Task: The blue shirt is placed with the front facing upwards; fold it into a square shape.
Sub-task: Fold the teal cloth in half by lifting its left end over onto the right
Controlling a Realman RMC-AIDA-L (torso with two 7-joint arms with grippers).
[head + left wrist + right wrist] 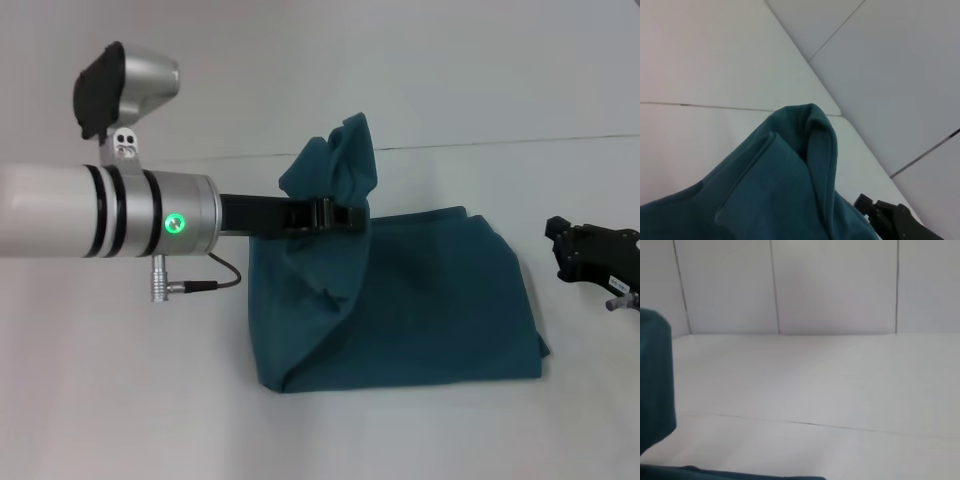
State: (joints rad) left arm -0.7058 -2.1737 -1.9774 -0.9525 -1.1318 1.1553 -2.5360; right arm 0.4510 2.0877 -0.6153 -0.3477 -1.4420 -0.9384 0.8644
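Left gripper pinches a raised bunch of the blue shirt, which lies partly folded on the white table; right gripper rests beside it, finger state indiscernible.

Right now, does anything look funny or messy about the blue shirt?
Yes. The blue shirt mostly lies flat and folded on the table, but one part sticks up in a crumpled peak where the left claw pinches it. The right claw sits off to the side, apart from it.
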